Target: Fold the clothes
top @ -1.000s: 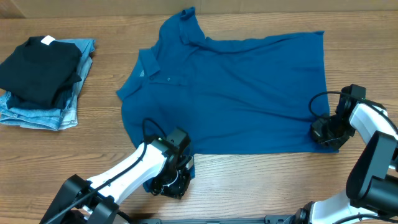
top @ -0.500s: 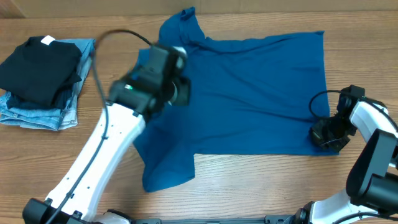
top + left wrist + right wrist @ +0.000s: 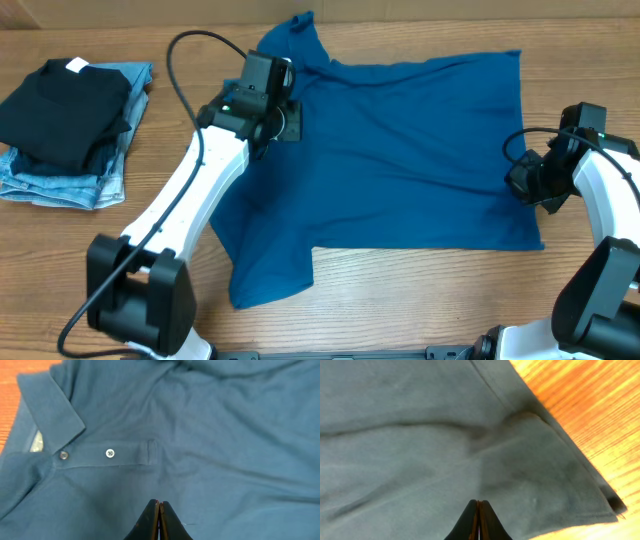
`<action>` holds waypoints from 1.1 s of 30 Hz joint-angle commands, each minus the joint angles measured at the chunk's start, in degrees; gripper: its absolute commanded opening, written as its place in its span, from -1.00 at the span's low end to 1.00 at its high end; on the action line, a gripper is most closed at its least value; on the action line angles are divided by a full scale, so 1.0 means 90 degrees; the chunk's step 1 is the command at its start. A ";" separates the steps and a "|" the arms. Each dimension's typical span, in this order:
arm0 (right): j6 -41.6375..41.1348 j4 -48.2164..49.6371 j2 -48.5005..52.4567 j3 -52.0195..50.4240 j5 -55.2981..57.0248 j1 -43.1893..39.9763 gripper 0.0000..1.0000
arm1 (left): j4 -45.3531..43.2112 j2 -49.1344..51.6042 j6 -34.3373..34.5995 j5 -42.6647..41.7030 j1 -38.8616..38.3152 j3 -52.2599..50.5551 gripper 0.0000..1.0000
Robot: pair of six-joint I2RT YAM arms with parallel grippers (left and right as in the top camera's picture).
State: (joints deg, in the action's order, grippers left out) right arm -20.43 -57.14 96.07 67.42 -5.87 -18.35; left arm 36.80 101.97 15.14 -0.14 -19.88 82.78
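Note:
The teal-blue shirt [image 3: 400,150] lies spread flat on the wooden table, collar toward the left, one sleeve [image 3: 268,270] reaching the front edge. My left gripper [image 3: 288,124] hovers over the collar area. In the left wrist view it [image 3: 158,504] is shut just below the button placket [image 3: 110,453], with the collar [image 3: 52,405] to the upper left and no fabric between the tips. My right gripper [image 3: 522,182] sits at the shirt's right edge. In the right wrist view it [image 3: 478,504] is shut over the fabric [image 3: 420,435] near the hem corner [image 3: 600,505].
A folded black garment [image 3: 65,110] rests on light-blue jeans [image 3: 60,185] at the far left. The left arm [image 3: 190,210] crosses the shirt's left side. Bare wood [image 3: 420,300] shows in front of the shirt.
The left arm left the front sleeve and swung up to the collar. The right gripper moved from the shirt's lower right corner up along the right edge.

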 commanded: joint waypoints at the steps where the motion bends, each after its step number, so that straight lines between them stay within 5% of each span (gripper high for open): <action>1: 0.0158 0.0172 -0.0090 -0.0226 -0.0189 0.0041 -0.92 | -0.0148 0.0194 -0.0284 0.0119 0.0005 0.0078 -0.86; 13: 0.0068 0.0942 -0.0090 -0.2059 -0.0376 0.0044 -0.92 | -0.0736 0.0248 -0.0311 0.0418 0.0012 0.0078 -0.82; 24: 0.0136 0.0097 -0.0228 -0.1712 -0.0571 0.0044 -0.92 | -0.0634 0.0248 -0.0333 0.0415 0.0010 0.0078 -0.82; 33: 0.0270 0.1613 -0.0221 -0.1647 -0.0532 0.0044 -0.92 | -0.0712 0.0255 -0.0330 0.0418 0.0010 0.0075 -0.88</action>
State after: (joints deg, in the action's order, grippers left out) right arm -18.52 -45.98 94.13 52.23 -10.28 -18.28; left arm 30.59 103.31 13.26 2.68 -19.88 82.78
